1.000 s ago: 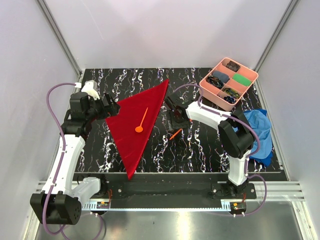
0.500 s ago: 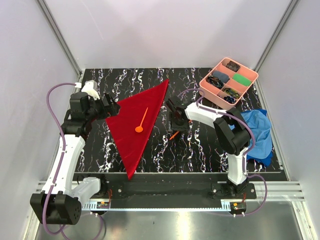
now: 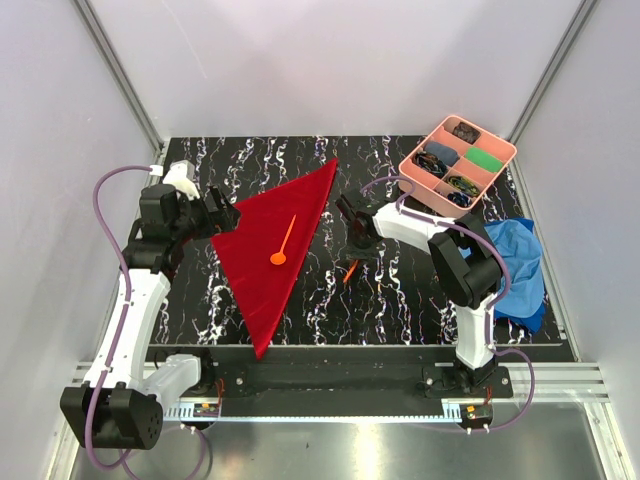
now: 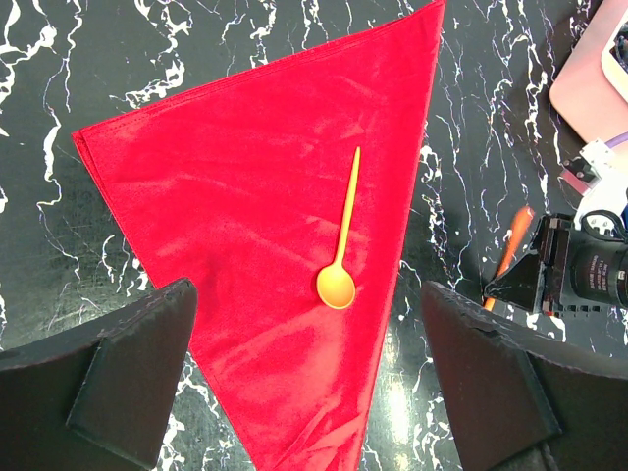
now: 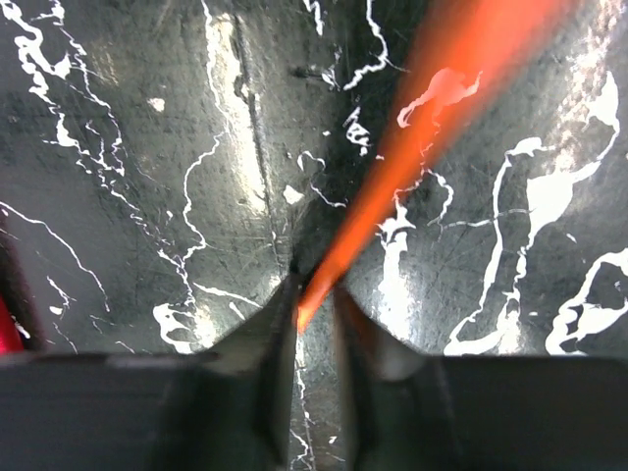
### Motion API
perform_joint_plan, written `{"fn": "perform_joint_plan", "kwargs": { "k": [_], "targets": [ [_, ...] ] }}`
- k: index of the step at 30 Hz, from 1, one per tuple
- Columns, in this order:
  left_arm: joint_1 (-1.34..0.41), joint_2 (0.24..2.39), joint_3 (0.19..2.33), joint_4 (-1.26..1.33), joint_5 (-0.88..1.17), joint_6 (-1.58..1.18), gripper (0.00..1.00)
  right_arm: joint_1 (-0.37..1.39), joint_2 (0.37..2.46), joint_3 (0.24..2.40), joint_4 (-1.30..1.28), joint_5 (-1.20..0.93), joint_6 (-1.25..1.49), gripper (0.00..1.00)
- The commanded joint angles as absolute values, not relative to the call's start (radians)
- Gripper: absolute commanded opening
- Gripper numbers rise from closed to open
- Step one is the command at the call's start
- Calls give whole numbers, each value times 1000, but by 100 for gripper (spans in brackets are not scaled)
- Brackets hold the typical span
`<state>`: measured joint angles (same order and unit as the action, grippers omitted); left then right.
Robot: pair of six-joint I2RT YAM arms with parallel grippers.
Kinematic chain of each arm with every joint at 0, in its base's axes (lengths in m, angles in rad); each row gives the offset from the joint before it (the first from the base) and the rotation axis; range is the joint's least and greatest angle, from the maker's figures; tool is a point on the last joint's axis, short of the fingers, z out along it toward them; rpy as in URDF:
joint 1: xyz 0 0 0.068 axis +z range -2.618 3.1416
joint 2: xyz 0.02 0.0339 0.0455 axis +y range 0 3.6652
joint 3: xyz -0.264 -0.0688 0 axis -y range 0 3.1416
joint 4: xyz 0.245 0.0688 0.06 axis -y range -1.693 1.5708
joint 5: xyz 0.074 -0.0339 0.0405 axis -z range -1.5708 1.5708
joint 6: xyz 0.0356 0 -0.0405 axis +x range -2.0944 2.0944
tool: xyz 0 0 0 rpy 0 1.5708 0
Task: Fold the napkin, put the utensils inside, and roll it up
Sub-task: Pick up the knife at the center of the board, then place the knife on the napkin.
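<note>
The red napkin lies folded into a triangle on the black marble table, left of centre; it also shows in the left wrist view. An orange spoon lies on it, bowl toward me, and shows in the left wrist view. My left gripper is open and empty at the napkin's left corner. My right gripper is shut on the end of a second orange utensil, just right of the napkin. In the right wrist view the fingers pinch the utensil's tip.
A pink tray of small dark and green items stands at the back right. A blue cloth lies at the right edge behind my right arm. Grey walls enclose the table.
My right gripper has lowered and turned slightly, and the orange utensil in front of it now points more steeply toward me. My left arm, the napkin and the spoon have not moved.
</note>
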<state>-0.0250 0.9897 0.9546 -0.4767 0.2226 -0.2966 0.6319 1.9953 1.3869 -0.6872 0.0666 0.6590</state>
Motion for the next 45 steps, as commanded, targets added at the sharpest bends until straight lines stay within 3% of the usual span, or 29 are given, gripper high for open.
{"fn": "perform_joint_plan", "kwargs": {
  "k": [1, 4, 17, 34, 45],
  "targets": [
    [-28, 973, 951, -430, 252, -304, 99, 630, 2052, 1364, -655, 46, 658, 16],
    [-28, 976, 950, -430, 252, -305, 99, 630, 2056, 1362, -657, 32, 650, 0],
    [-28, 983, 948, -425, 267, -310, 99, 699, 1931, 1445, -650, 15, 678, 0],
    [-28, 977, 948, -423, 264, -308, 99, 790, 2134, 1698, -505, -97, 828, 0],
    [-28, 973, 951, -425, 268, -310, 99, 799, 2197, 1706, -422, -69, 962, 0]
  ]
}}
